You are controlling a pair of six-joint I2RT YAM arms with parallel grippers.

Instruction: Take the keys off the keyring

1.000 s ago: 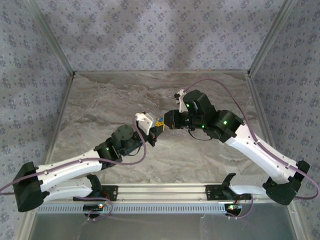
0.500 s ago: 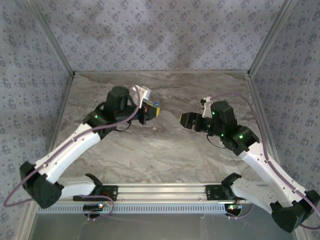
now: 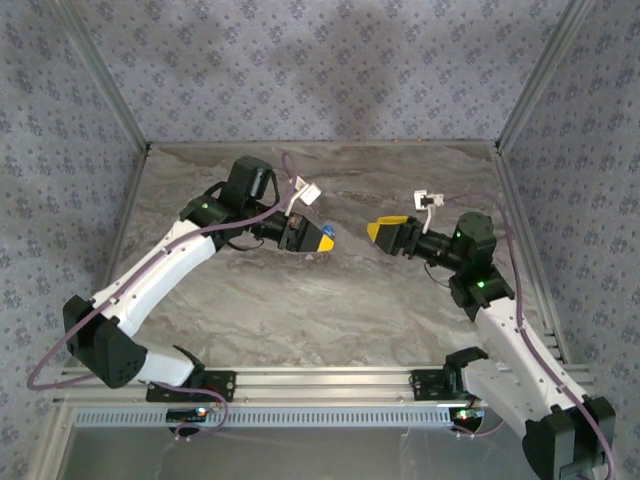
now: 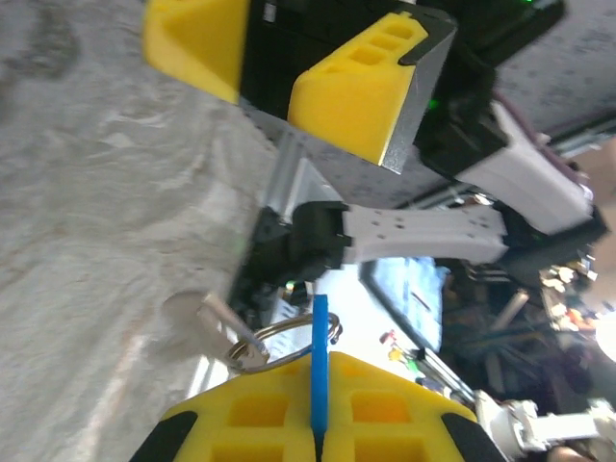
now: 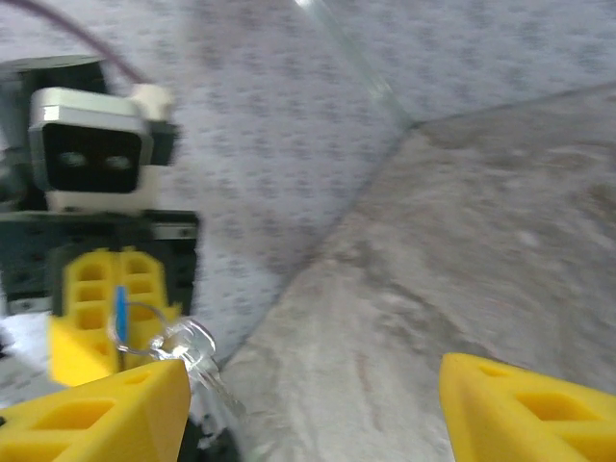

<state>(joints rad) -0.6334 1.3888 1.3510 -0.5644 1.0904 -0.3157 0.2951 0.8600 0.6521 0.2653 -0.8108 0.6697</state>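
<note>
My left gripper (image 3: 320, 238) clamps the blue key (image 4: 319, 327) edge-on, so the ring (image 4: 274, 332) hangs exposed toward my right gripper (image 5: 308, 404), jaws apart, empty.

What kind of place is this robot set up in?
Probably a lab test cell: a marble-look tabletop boxed in by patterned wall panels, with an aluminium mounting rail at the near edge and a cluttered workshop beyond.
</note>
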